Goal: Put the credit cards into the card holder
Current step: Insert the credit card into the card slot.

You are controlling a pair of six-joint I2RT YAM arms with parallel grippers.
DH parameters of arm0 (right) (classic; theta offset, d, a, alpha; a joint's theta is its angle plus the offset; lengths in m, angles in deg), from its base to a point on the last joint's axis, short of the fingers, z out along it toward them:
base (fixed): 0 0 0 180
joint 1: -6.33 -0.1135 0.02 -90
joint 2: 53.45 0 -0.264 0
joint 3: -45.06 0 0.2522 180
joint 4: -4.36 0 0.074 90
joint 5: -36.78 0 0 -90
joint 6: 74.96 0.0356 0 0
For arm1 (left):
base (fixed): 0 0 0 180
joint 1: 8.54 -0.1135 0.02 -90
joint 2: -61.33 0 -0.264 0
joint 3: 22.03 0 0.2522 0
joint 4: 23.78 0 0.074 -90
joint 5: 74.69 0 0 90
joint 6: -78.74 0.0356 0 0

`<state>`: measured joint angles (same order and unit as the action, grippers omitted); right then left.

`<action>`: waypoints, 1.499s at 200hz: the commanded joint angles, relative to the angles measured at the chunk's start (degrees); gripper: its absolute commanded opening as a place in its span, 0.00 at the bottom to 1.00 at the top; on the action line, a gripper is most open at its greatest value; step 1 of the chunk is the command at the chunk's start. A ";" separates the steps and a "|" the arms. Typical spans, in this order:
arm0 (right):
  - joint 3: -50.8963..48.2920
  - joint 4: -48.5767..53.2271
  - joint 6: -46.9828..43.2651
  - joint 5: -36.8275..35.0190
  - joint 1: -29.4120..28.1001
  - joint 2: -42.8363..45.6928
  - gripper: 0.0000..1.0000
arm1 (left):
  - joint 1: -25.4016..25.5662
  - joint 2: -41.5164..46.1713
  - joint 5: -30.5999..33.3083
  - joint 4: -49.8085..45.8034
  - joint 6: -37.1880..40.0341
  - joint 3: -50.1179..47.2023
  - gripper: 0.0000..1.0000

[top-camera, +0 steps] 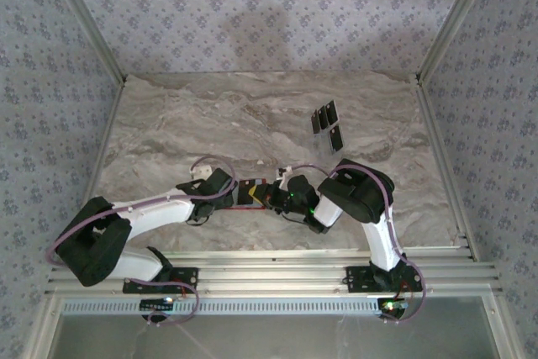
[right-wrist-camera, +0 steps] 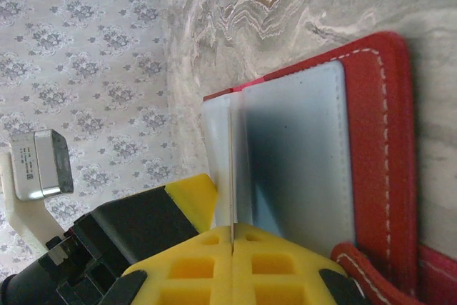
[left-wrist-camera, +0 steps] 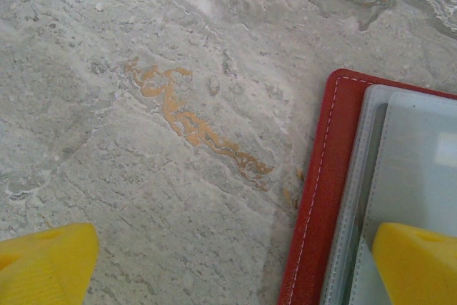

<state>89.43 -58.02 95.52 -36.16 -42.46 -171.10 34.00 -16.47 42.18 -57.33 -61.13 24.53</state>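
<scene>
Room — bare table (left-wrist-camera: pixel 143 141) beside card holder (left-wrist-camera: pixel 314 198) | credit cards (top-camera: pixel 326 124) well apart

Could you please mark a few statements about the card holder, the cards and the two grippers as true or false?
1. The card holder lies open on the table. True.
2. The left gripper has its jaws shut. False: they stand wide open.
3. Black credit cards lie on the table, apart from the holder. True.
4. The right gripper has its jaws wide open. False: they are shut.
5. The holder is blue. False: it is red.
</scene>
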 commanded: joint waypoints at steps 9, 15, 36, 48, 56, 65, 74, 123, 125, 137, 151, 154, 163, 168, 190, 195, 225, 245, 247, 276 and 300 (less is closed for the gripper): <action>-1.57 3.38 1.99 -1.56 -0.72 -1.17 0.00 | 0.47 -2.33 -0.24 -6.21 0.38 -0.97 1.00; -1.61 3.31 2.38 -1.70 -0.69 -1.34 0.00 | 0.43 -2.29 -0.24 -6.21 0.38 -0.97 1.00; -1.94 2.83 3.60 -2.29 -0.78 -1.97 0.00 | 0.45 -2.26 -0.23 -6.18 0.35 -0.98 1.00; -1.87 2.71 4.05 -2.32 -0.78 -2.32 0.00 | 0.45 -2.27 -0.07 -6.21 0.47 -0.94 1.00; -1.83 2.49 4.32 -2.38 -0.82 -2.49 0.00 | 0.46 -2.27 -0.14 -6.22 0.47 -0.96 1.00; -1.59 2.71 4.37 -2.05 -0.83 -2.67 0.00 | 0.51 -2.19 -0.15 -6.20 0.46 -0.94 1.00; -1.35 2.80 4.41 -1.90 -0.88 -2.76 0.00 | 0.47 -2.31 -0.15 -6.18 0.43 -0.97 1.00; 0.39 5.42 4.46 -0.63 -0.96 -2.94 0.00 | 0.53 -2.24 -0.08 -6.22 0.45 -0.93 1.00; 0.41 5.57 4.42 -0.58 -1.00 -2.94 0.00 | 0.52 -2.20 -0.11 -6.18 0.42 -0.97 1.00; 0.76 6.28 4.50 -0.36 -1.08 -2.85 0.00 | 0.54 -2.19 0.02 -6.22 0.39 -0.91 1.00; 1.19 7.46 4.59 -0.06 -1.12 -2.68 0.00 | 0.55 -2.18 -0.02 -6.24 0.33 -0.93 1.00; 1.27 7.69 4.57 0.01 -1.13 -2.68 0.00 | 0.57 -2.16 0.01 -6.27 0.38 -0.95 1.00; 1.36 8.05 4.56 0.03 -1.23 -2.52 0.00 | 0.53 -2.18 0.02 -6.31 0.38 -0.97 1.00; 1.31 8.29 4.56 0.04 -1.25 -2.55 0.00 | 0.57 -2.18 0.02 -6.29 0.38 -0.98 1.00; 1.40 9.02 4.88 0.10 -1.22 -2.24 0.00 | 0.60 -2.14 0.07 -6.31 0.36 -0.91 1.00; 1.31 9.26 5.01 0.12 -1.28 -2.13 0.00 | 0.54 -2.20 0.09 -6.34 0.38 -0.93 1.00; -0.01 10.85 5.12 -0.78 -1.30 -0.65 0.00 | 0.58 -2.18 0.15 -6.40 0.36 -0.97 1.00; -1.15 12.51 5.27 -1.69 -1.52 0.86 0.00 | 0.55 -2.18 0.18 -6.40 0.38 -0.98 1.00; -1.21 12.68 5.29 -1.73 -1.49 1.02 0.00 | 0.59 -2.18 0.17 -6.40 0.38 -0.94 1.00; -1.59 14.33 5.31 -1.68 -1.57 1.81 0.00 | 0.53 -2.08 0.16 -6.38 0.47 -0.91 1.00; -0.92 14.37 5.58 -1.02 -1.66 1.20 0.00 | 0.61 -2.09 0.13 -6.40 0.46 -0.97 1.00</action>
<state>89.63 -52.31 99.72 -37.98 -43.34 -168.67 34.33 -16.73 42.79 -57.33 -61.33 24.59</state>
